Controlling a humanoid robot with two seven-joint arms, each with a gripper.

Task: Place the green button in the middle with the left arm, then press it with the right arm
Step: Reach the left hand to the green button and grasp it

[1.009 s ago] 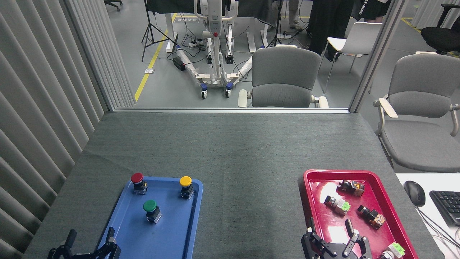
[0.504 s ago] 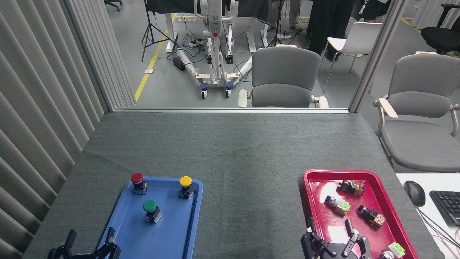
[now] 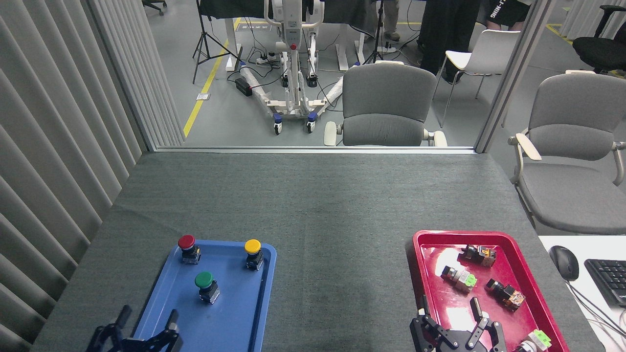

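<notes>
While the green button (image 3: 205, 284) stands upright, cap up, mid blue tray (image 3: 230, 322), you have bare grey cloth (image 3: 337, 244) open to the tray's right. Your left gripper (image 3: 144, 332), fingers spread, hovers at the tray's near-left edge; your right gripper (image 3: 452, 322), also spread, is well apart from it.

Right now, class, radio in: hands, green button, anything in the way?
Left hand open, low by blue tray. Right hand open over red tray. Green button upright in blue tray, untouched. Table middle free.
</notes>
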